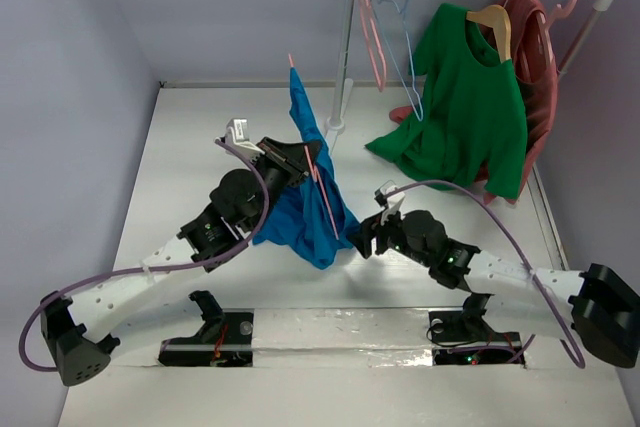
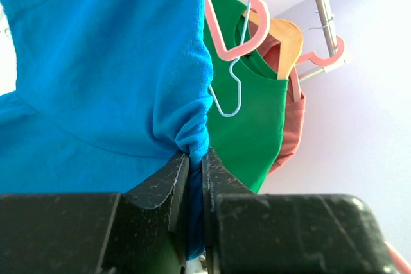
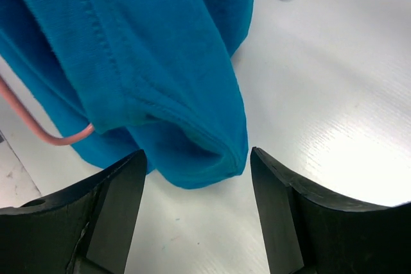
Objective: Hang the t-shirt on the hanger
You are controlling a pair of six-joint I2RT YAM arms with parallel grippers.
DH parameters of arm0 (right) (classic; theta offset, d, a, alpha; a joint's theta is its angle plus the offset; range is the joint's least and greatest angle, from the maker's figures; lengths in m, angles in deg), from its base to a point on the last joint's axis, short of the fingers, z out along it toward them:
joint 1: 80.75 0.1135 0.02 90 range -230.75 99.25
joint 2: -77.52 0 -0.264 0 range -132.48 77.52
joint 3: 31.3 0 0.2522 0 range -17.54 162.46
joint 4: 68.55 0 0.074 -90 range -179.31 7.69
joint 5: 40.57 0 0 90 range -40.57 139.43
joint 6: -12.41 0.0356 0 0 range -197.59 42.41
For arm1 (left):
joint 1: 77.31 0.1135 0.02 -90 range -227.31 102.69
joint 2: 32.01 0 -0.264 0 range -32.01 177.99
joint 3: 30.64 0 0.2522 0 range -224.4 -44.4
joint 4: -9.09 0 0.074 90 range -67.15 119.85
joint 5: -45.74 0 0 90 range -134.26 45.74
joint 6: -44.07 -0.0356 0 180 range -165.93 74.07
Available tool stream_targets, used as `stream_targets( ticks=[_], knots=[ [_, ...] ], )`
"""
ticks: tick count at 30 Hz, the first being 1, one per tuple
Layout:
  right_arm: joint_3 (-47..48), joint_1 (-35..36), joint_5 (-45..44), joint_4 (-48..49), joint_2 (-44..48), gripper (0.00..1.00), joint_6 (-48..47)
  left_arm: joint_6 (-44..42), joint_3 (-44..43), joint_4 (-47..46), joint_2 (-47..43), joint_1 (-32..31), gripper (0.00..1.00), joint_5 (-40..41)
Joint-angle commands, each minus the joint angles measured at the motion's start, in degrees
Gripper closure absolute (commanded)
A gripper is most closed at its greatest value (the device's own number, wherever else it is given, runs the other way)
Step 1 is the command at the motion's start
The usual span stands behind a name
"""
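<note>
Here, the left gripper (image 1: 298,162) is clenched on a bunched fold of the t-shirt (image 1: 300,222). It holds the cloth up off the desk (image 1: 200,127), probably so that it drapes freely and can be worked over the hanger (image 1: 326,199). The left wrist view shows only blue cloth pinched between its fingers (image 2: 173,178). I cannot tell whether the wire is gripped through the cloth too.

The right gripper (image 3: 196,158) is released, jaws spread wide. The shirt's lowest hem sags right between them, and a pink corner of the hanger pokes out to the gripper's left. It looks poised to pinch that hem and pull it down over the wire.

The shirt stands tall rather than flat. Its long axis runs from a narrow peak above the left gripper down to the hem at the right gripper, and the hanger's wire runs along it.
</note>
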Motion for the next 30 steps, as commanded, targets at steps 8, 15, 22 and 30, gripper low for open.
stream_targets(
  ticks=[8,15,22,30],
  knots=[
    [5.0,-0.7,10.1,8.3,-6.5,0.63,-2.3,-0.2,-1.3,-2.9,-2.7,0.3,1.00,-2.1],
    [1.7,0.1,13.4,8.4,-3.0,1.00,4.6,-3.3,-3.1,-3.4,-2.9,1.4,1.00,0.6],
    [-1.0,4.3,7.1,4.2,-0.1,1.00,7.5,-5.1,-7.4,-8.8,1.4,3.5,1.00,0.1],
    [-0.4,8.0,4.1,-2.1,5.9,1.00,8.9,-6.6,-6.1,-16.3,5.9,4.0,1.00,1.7]
  ],
)
